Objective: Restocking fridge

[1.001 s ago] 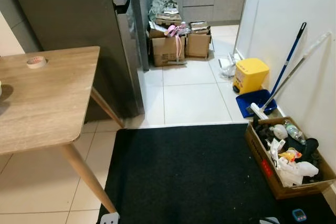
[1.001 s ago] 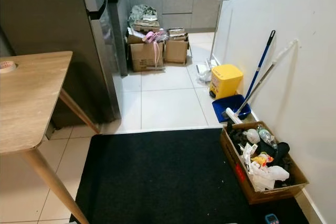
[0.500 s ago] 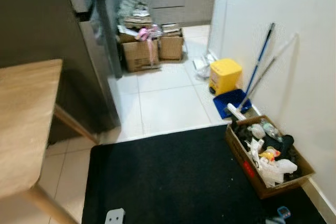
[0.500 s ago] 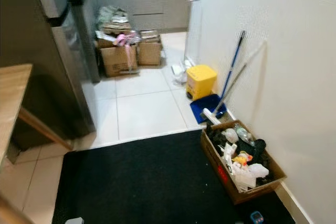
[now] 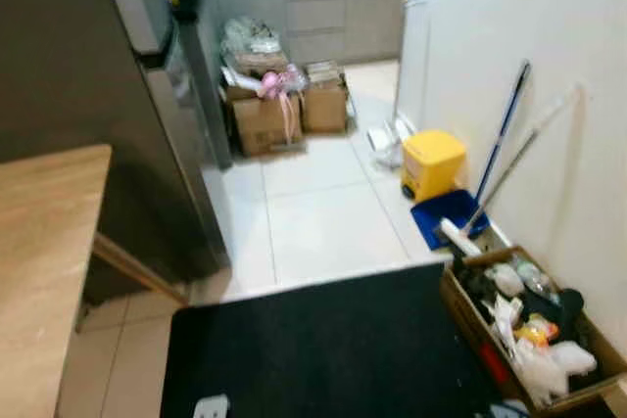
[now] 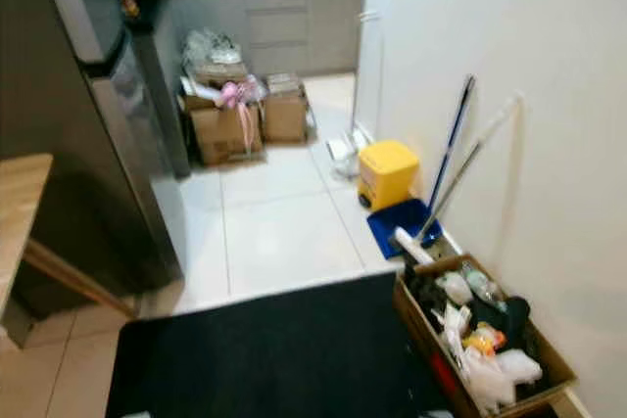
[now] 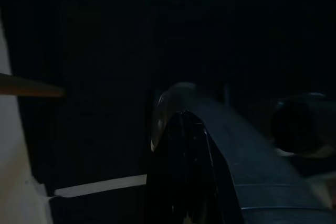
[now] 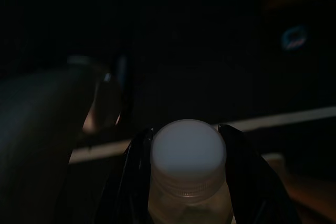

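Ahead of you is a kitchen passage with a white tiled floor (image 5: 323, 222), a black mat (image 5: 313, 349) in the foreground and a white wall on your right. The tall grey fridge (image 5: 118, 115) stands on your left, beyond the wooden bench (image 5: 39, 261). Your right claw (image 8: 186, 145) is clenched on a white-capped bottle (image 8: 188, 156). The left claw (image 7: 181, 171) hangs in shadow; I cannot tell its state. You seem to be carrying stock; next, likely face the fridge door.

Head views: evenly lit, soft with motion blur, worst beyond the fridge (image 5: 147, 134).
Shadow: dark under the desk (image 5: 44, 261) beside the fridge.
Wrist views: nearly black; pale bottle cap (image 8: 188, 153) faintly glows.
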Robot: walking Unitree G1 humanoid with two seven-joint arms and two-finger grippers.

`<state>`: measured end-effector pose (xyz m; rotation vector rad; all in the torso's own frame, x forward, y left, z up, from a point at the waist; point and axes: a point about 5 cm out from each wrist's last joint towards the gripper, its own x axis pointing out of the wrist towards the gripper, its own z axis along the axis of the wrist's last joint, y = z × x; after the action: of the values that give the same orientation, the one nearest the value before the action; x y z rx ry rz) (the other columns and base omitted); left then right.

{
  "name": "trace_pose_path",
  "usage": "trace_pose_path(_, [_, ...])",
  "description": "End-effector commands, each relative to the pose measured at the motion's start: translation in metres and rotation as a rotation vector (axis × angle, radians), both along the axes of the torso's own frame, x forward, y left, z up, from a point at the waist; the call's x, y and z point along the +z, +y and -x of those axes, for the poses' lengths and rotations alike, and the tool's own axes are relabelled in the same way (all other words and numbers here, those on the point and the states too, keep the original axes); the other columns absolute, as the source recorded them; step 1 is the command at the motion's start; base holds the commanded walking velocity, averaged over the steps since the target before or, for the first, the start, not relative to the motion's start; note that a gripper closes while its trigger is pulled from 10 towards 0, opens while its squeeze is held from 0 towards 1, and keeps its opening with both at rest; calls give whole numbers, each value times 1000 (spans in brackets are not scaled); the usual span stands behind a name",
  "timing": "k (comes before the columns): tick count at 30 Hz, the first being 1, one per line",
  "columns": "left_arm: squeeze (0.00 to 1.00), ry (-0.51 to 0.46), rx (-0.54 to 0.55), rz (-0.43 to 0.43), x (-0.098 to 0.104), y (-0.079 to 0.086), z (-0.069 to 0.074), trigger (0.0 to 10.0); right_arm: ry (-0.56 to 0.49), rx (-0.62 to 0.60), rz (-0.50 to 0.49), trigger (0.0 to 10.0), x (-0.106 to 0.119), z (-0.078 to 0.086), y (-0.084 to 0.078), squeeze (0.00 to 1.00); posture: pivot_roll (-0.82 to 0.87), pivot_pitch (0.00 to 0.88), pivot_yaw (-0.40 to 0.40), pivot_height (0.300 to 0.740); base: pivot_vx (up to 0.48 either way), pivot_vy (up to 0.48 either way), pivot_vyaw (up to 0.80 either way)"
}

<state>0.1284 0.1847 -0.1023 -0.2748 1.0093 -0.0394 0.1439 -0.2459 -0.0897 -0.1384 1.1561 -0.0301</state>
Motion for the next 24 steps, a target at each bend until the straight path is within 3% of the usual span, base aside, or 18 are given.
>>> trace_pose_path(1, [0, 11, -2, -6, -1, 1, 2, 10000, 22, -6, -19, 10000, -4, 7, 6, 0, -50, 0, 26, 740, 349, 0, 0])
trace_pose_path(24, [0, 13, -3, 0, -1, 0, 3, 10000, 26, 0, -27, 10000, -5, 8, 7, 0, -50, 0, 27, 740, 349, 0, 0])
